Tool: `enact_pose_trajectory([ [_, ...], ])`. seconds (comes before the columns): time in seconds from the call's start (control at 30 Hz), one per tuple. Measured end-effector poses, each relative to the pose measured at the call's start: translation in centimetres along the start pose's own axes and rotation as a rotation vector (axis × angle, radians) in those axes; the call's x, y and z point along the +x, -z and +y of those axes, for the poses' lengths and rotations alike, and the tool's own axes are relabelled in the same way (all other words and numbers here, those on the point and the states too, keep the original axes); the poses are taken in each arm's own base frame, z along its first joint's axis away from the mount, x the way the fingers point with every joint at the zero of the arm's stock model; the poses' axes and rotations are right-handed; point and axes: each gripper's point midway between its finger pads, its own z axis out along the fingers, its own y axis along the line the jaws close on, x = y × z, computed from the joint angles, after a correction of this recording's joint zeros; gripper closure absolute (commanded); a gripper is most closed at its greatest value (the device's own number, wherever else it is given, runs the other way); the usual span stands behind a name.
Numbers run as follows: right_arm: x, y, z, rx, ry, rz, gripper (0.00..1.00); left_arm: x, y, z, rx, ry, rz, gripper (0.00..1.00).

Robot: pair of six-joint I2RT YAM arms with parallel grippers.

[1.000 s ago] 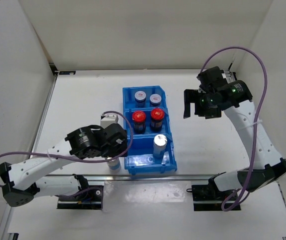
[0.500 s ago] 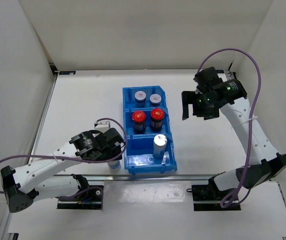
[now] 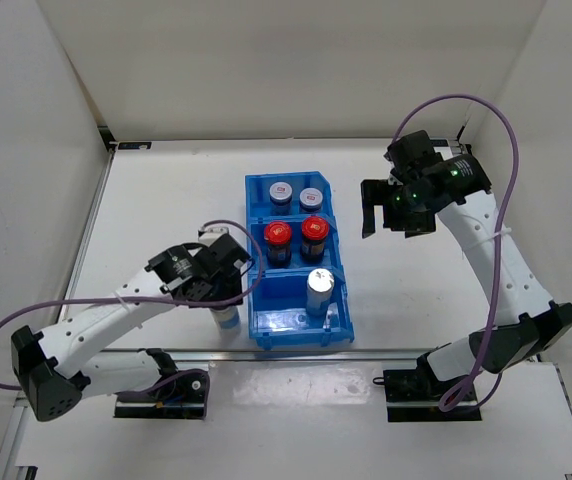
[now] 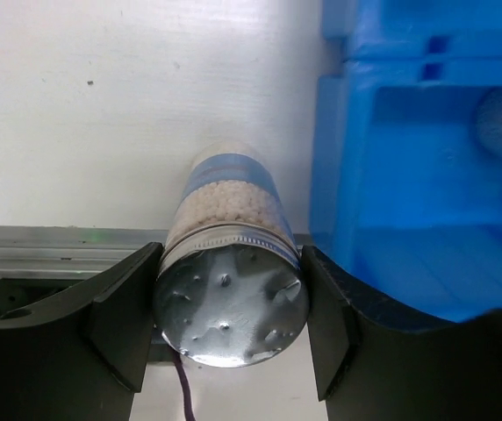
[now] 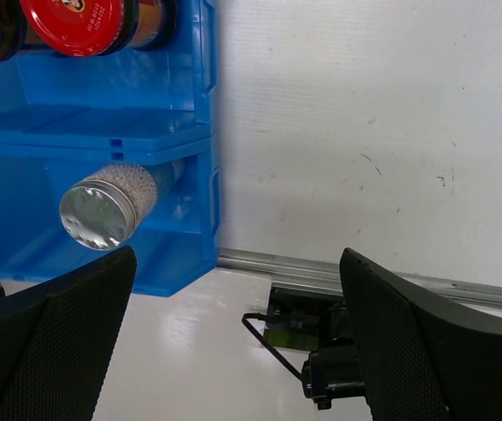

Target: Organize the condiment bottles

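LEFT OF THE BIN: My left claw (image 4: 231, 294), jaws pressed against both sides of the cap, grips a small cylindrical jar with a dimpled silver metal cap (image 4: 229, 206) (white granules show through its wall). The jar is upright just above the white table (image 3: 166, 200), just left of the large blue plastic three-compartment bin (image 3: 301, 338), beside its near compartment. Inside the bin stand a second silver-capped jar (image 3: 318, 285) near, two red-capped jars (image 3: 278, 235) (image 3: 313, 229) in the middle and two grey-white-capped jars (image 3: 282, 192) (image 3: 311, 195) far. My right claw (image 5: 233, 272), spread wide and holding nothing, hangs to the right of the bin.
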Motion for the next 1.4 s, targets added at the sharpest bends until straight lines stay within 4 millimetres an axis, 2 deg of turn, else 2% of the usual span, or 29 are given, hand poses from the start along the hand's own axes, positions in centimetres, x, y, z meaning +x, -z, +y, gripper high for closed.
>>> enact_pose_trajectory([
  [0.07,0.0,0.0,0.0,0.001,0.0,-0.001,0.0,-1.6,1.6,-0.6,0.006,0.001,-0.023,0.89],
  [0.23,0.0,0.0,-0.1,0.004,-0.001,-0.001,0.0,-8.2,7.1,-3.3,0.037,-0.007,-0.171,0.89],
  [0.33,0.0,-0.1,-0.1,0.005,-0.004,0.001,0.0,-9.9,9.2,-5.4,0.095,-0.036,-0.232,0.89],
  [0.43,0.2,-0.3,-0.1,0.009,-0.005,0.009,0.0,-9.5,9.8,-6.7,0.131,-0.093,-0.235,0.89],
  [0.67,0.7,-0.5,-0.4,0.021,-0.015,0.019,0.0,-7.2,8.2,-8.9,0.188,-0.199,-0.17,0.89],
  [1.0,1.1,-0.3,-0.7,0.029,-0.025,0.012,0.0,-2.4,-0.3,-11.4,0.189,-0.337,-0.023,0.88],
  [1.03,1.1,-0.3,-0.7,0.029,-0.026,0.011,0.0,-2.2,-0.9,-11.6,0.18,-0.347,-0.014,0.74],
  [1.13,1.2,-0.3,-0.7,0.03,-0.025,0.015,0.0,-1.8,-2.5,-12.1,0.164,-0.374,0.002,0.45],
  [1.17,1.2,-0.3,-0.7,0.031,-0.025,0.014,0.0,-2.1,-2.5,-12.4,0.171,-0.375,-0.007,0.2],
  [1.23,1.2,-0.3,-0.8,0.034,-0.025,0.013,0.0,-2.3,-2.6,-12.7,0.181,-0.378,-0.02,0.02],
  [1.4,1.1,-0.2,-1.1,0.046,-0.025,0.003,0.0,-2.7,-2.5,-12.7,0.172,-0.373,-0.039,0.0],
])
